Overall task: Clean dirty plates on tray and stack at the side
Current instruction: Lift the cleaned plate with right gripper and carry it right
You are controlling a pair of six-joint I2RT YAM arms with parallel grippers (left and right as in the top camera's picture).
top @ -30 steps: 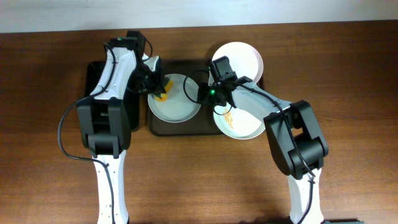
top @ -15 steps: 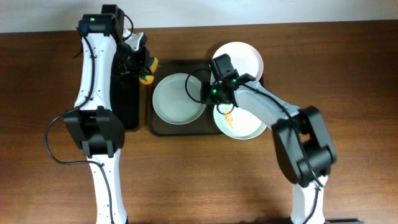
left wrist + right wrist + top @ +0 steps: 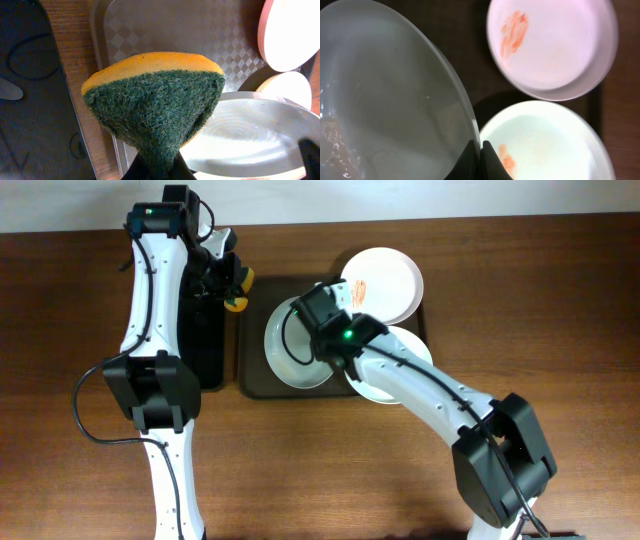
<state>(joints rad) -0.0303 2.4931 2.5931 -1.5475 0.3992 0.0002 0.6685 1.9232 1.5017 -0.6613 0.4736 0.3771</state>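
Observation:
My left gripper [image 3: 232, 288] is shut on a yellow and green sponge [image 3: 155, 100] and holds it over the back left corner of the brown tray [image 3: 252, 383]. My right gripper [image 3: 481, 152] is shut on the right rim of a clean white plate [image 3: 290, 345], which shows tilted in the right wrist view [image 3: 385, 100]. A plate with an orange smear [image 3: 388, 278] leans at the tray's back right. A third smeared plate [image 3: 545, 145] lies at the front right, mostly hidden under my right arm in the overhead view.
A smaller glossy black tray [image 3: 207, 350] lies just left of the brown tray, under my left arm. Bare wooden table [image 3: 330, 470] stretches along the front and to the right.
My left gripper lifted the sponge off the clean plate and drew back to the far left. My right gripper rose, shut on that plate's rim, uncovering the back plate.

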